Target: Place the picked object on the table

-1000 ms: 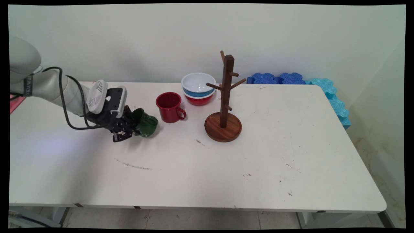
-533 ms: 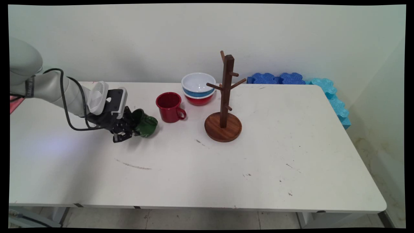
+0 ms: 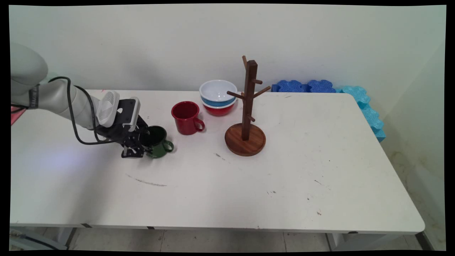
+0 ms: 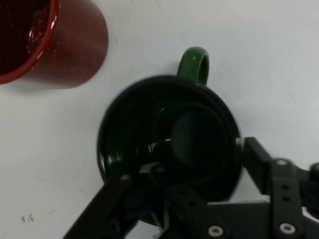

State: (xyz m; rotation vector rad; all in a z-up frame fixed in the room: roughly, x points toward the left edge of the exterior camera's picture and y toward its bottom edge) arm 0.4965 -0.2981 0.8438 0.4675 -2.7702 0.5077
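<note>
Between the tool's black fingers sits a green mug, upright on the white table, its dark mouth open to the hand view. One finger stands outside the rim and the other seems to reach inside the cup, so the tool looks clenched on the mug's wall, though the linkage hides the contact itself. The mug's handle points away from the tool. Just beyond the handle stands a red mug, apart from the green one. Farther off are stacked bowls and a wooden mug tree. Blue foam pieces lie at the far edge.
</note>
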